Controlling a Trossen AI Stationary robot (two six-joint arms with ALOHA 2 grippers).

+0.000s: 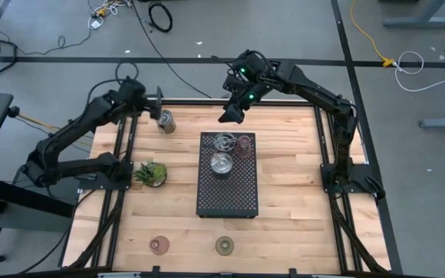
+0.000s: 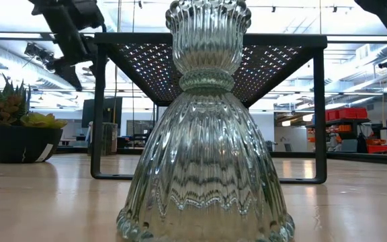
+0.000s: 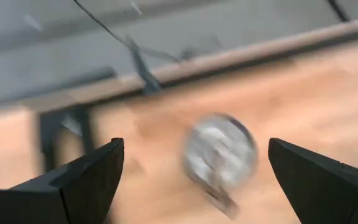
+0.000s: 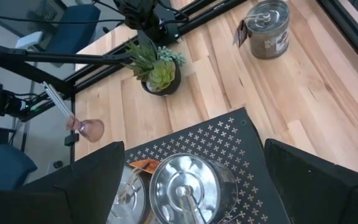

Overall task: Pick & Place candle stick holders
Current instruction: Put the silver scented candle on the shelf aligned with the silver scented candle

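A black perforated tray (image 1: 227,189) stands mid-table on legs. On its far end are two silver cups (image 1: 223,142), (image 1: 221,164) and a pink glass object (image 1: 243,144). A third silver cup (image 1: 165,121) stands on the table at the far left. It shows blurred between my left gripper's (image 3: 194,180) open fingers, which hover above it (image 1: 158,106). My right gripper (image 1: 232,116) is open and empty above the tray's far edge, over a silver cup (image 4: 185,186). A brownish-pink and an olive glass candle holder rest near the front edge. The olive one fills the low view (image 2: 207,128).
A small green plant in a dark pot (image 1: 151,174) stands left of the tray and shows in the right wrist view (image 4: 157,71). Bare wood lies right of the tray and between the tray and the front edge. Dark frame rails run along both table sides.
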